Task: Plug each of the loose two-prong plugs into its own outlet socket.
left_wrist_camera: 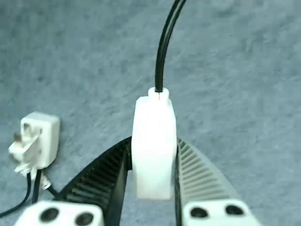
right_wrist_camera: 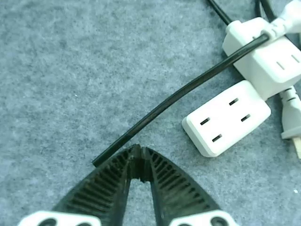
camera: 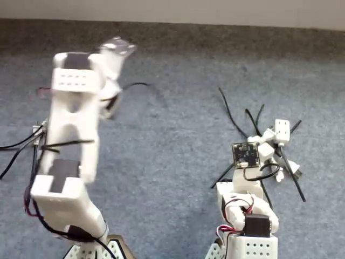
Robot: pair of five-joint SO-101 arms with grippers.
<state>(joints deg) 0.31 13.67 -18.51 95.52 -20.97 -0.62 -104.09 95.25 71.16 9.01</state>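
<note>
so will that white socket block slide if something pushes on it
Probably slides: the socket block looks like light hollow plastic lying loose on the grey carpet, with nothing pinning it. Tipping seems unlikely, since it lies flat on a broad face. The second block beside it might brace it or shift too.

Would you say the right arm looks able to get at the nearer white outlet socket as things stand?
Probably yes. Bare carpet lies between the right gripper, its jaws shut, and the outlet socket; the black cord runs beside that path, not across it.
</note>
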